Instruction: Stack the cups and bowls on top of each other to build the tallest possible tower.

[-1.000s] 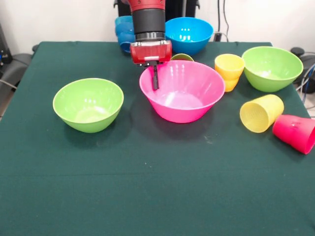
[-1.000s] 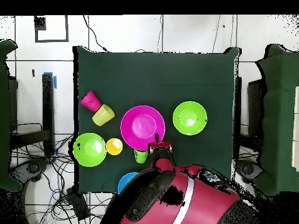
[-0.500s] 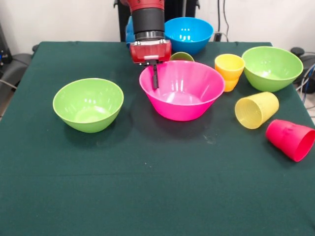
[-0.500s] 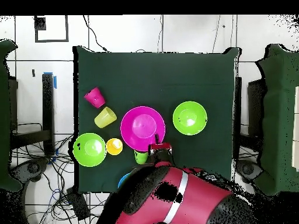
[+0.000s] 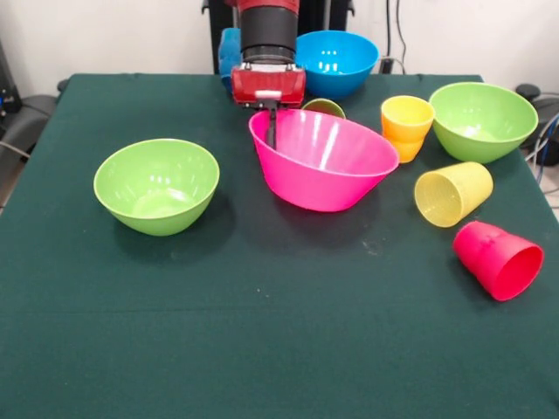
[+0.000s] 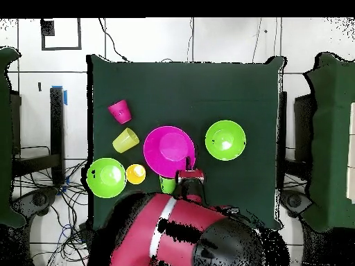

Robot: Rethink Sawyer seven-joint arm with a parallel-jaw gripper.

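Note:
My gripper [image 5: 272, 131] is shut on the far left rim of the large pink bowl [image 5: 327, 166], one finger inside it. The bowl tilts, its gripped side raised off the cloth. In the overhead view the gripper [image 6: 187, 166] sits at the pink bowl's [image 6: 168, 149] lower right rim. A green cup [image 5: 324, 106] lies on its side just behind the bowl. An orange cup [image 5: 407, 125] stands upright to its right. A yellow cup [image 5: 452, 194] and a red cup [image 5: 496, 259] lie on their sides at the right. The blue cups [image 5: 230, 52] show partly behind my arm.
One lime green bowl [image 5: 157, 185] stands at the left, another [image 5: 482, 120] at the far right. A bright blue bowl [image 5: 334, 61] stands at the table's far edge beside my arm. The dark green cloth [image 5: 262, 332] covers the table.
The pink bowl's gripped rim has risen, so the bowl now tilts. The red cup has rolled left and nearer in the front view; the yellow cup has shifted slightly left.

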